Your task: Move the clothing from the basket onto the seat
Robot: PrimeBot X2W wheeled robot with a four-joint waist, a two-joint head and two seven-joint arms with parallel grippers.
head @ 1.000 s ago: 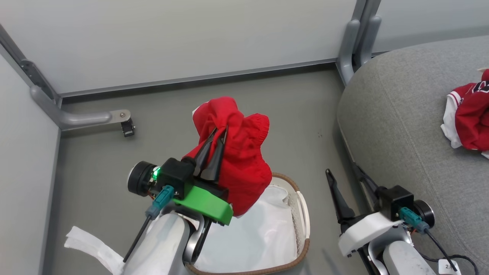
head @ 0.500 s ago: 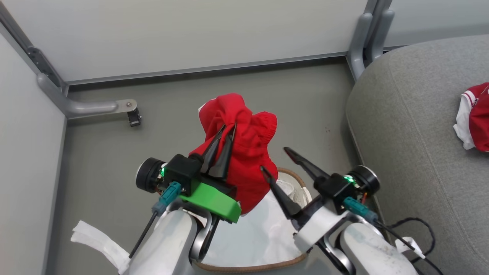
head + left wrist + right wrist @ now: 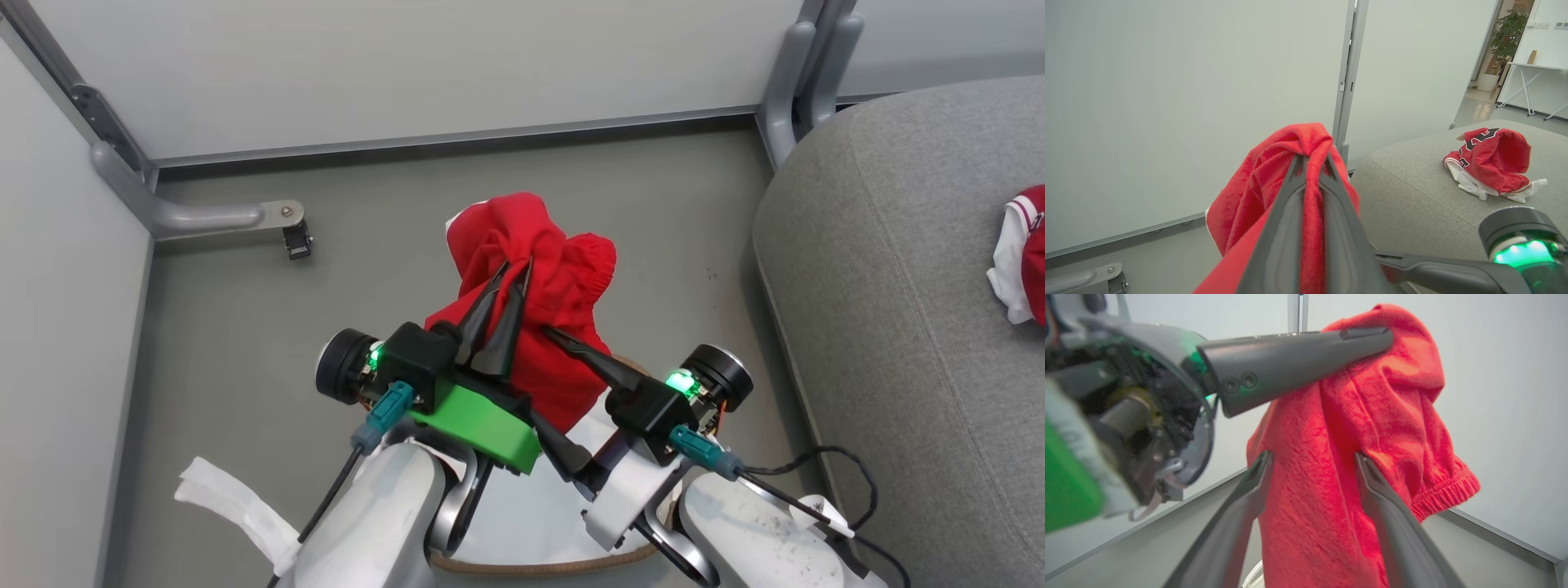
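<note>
Two bright red jerseys here. One crumpled red knit jersey with a ribbed hem (image 3: pixel 571 273) is up in the air, above the small white perforated basket with the brown woven rim (image 3: pixel 571 563). The left gripper (image 3: pixel 518 263) has its dark fingers pinched tight on a fold near the top, so the rest hangs down in a bunch. The right gripper (image 3: pixel 1313 455) is spread wide with the hanging cloth between its two fingers. They sit on either side of it and aren't squeezing; can't tell if they touch it.

The other red jersey with white trim and black lettering (image 3: pixel 1494 163) lies in a heap on top of the big light-grey fabric seat (image 3: pixel 898 327), well back from its rounded corner.

The basket is on the grey floor (image 3: pixel 229 343) near the seat's edge. Both pale forearms cover most of it in the head view, with just a bit of white liner and rim peeking out.

Other stuff: white partition panels (image 3: pixel 408 65) along the back, a grey metal foot with a small black caster (image 3: pixel 282 219), a white fabric strip (image 3: pixel 229 506) on the floor by the left arm, and a black cable (image 3: pixel 849 474) looping by the right arm.
</note>
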